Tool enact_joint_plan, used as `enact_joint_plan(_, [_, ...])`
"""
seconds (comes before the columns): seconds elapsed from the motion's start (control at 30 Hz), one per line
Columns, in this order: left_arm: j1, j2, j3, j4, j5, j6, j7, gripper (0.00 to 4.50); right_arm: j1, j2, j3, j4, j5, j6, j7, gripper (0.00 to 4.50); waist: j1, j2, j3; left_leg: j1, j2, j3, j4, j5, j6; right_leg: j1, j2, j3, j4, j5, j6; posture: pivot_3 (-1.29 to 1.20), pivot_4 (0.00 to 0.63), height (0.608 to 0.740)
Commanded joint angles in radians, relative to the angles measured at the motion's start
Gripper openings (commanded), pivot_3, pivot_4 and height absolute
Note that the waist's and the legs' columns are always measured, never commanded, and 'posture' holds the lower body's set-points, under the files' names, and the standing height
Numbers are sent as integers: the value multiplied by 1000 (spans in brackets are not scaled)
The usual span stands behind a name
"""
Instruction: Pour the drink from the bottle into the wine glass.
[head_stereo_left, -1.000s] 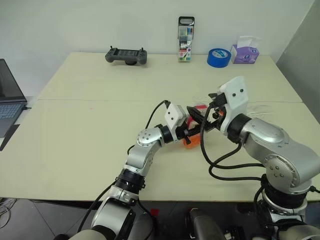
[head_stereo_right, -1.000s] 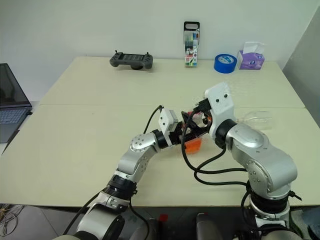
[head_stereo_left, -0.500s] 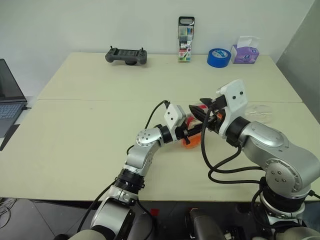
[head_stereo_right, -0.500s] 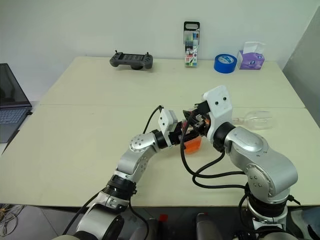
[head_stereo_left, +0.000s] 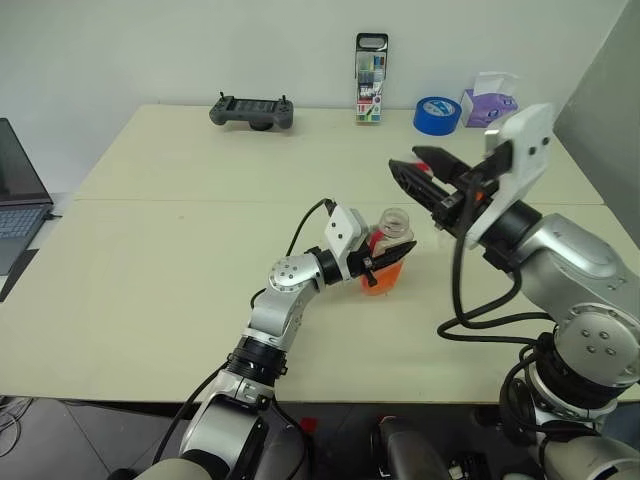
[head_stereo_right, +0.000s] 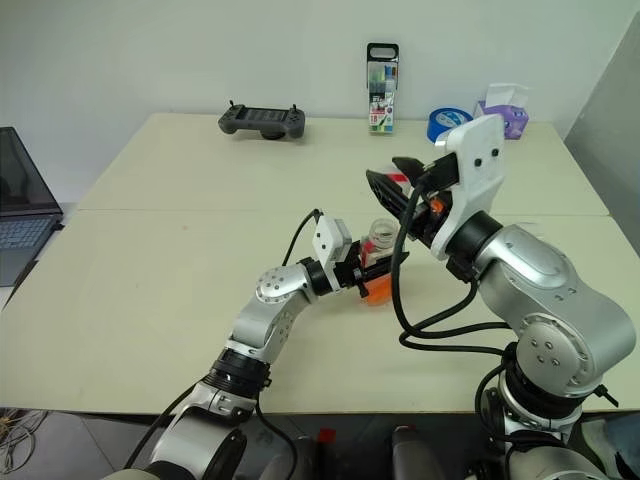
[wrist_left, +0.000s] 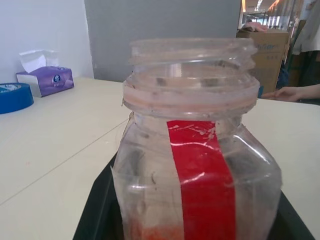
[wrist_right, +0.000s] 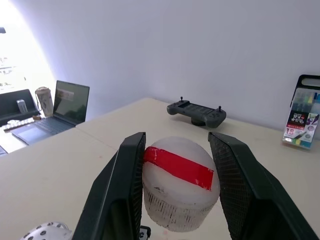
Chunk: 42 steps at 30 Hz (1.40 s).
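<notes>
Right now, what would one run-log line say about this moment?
left end effector: shut on bottle | bottle: uncapped, upright on table | right end effector: holds cap above bottle | pour: not begun

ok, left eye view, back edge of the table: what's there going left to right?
game controller → marker pack → blue tape roll → purple tissue box

Cream table (head_stereo_left: 180, 270) (two sections, seam across). Along the far edge: grey controller (head_stereo_left: 252, 110), marker pack (head_stereo_left: 372, 80), blue tape roll (head_stereo_left: 437, 115), purple tissue box (head_stereo_left: 489, 105). Laptop (head_stereo_left: 18, 195) at left.
</notes>
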Motion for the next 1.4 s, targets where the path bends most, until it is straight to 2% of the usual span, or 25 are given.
enact_joint_plan(0.03, [-7,-9,4,-27,-2,-28,5,1635,31,-26,-75,-33,0,7,-63,1688,0,0,0,0,0,0,0,0,0,0,0,0,0,0,0,0,150,740])
enact_joint_plan(0.13, [-15,-17,11,-28,-4,-37,14,1635,191,-56,-107,10,-109,-33,-140,1688,4,-1,0,0,-1,0,0,0,0,0,-2,1,-1,0,0,0,150,740])
enact_joint_plan(0.27, [-37,-23,22,-23,-5,-42,25,1635,426,-50,-128,149,-260,-208,-195,1687,5,-1,0,-1,-2,2,0,0,0,0,-3,2,-1,0,0,0,150,740])
enact_joint_plan(0.33, [-57,-21,36,-13,-6,-44,35,1635,483,-1,-159,245,-284,-323,-201,1687,4,0,0,0,-2,3,0,0,0,0,-3,2,0,0,0,0,150,740])
enact_joint_plan(0.43, [-84,-15,53,10,-4,-51,47,1635,527,1,-133,348,-336,-437,-186,1687,-4,1,0,2,-1,5,0,0,0,0,-1,4,0,0,1,0,150,740])
enact_joint_plan(0.57, [-100,-3,69,28,-3,-59,53,1635,555,-5,-79,398,-344,-509,-132,2947,-6,1,0,3,0,8,0,1,1,0,4,5,1,-2,3,0,150,740])
enact_joint_plan(0.7, [-108,8,84,47,0,-68,62,1635,574,-18,-40,414,-368,-525,-125,4438,-2,1,0,3,0,7,0,1,2,0,6,3,3,-2,3,0,150,740])
enact_joint_plan(0.83, [-129,22,114,95,7,-84,96,1635,567,-39,-21,401,-383,-515,-133,4500,-2,1,0,3,1,7,0,1,2,0,6,4,3,-1,2,0,150,740])
enact_joint_plan(0.97, [-175,49,167,182,14,-115,152,1635,526,-116,37,302,-368,-444,-86,4500,-3,1,0,3,0,8,1,1,2,0,4,5,3,-2,3,0,150,740])
enact_joint_plan(1.17, [-237,156,267,351,62,-225,289,1635,390,-276,311,104,-163,-249,186,4500,-9,1,1,4,0,6,1,1,2,-1,7,2,5,-2,3,0,150,740])
enact_joint_plan(1.23, [-251,199,313,405,65,-252,348,1635,309,-234,396,138,-130,-253,227,4500,-10,1,1,3,1,3,1,1,2,-1,9,0,6,-2,3,0,150,740])
enact_joint_plan(1.4, [-268,306,413,504,52,-279,454,1635,48,16,565,516,-310,-441,138,4500,-14,-2,2,3,2,1,1,2,2,-5,7,0,12,-1,1,0,150,740])
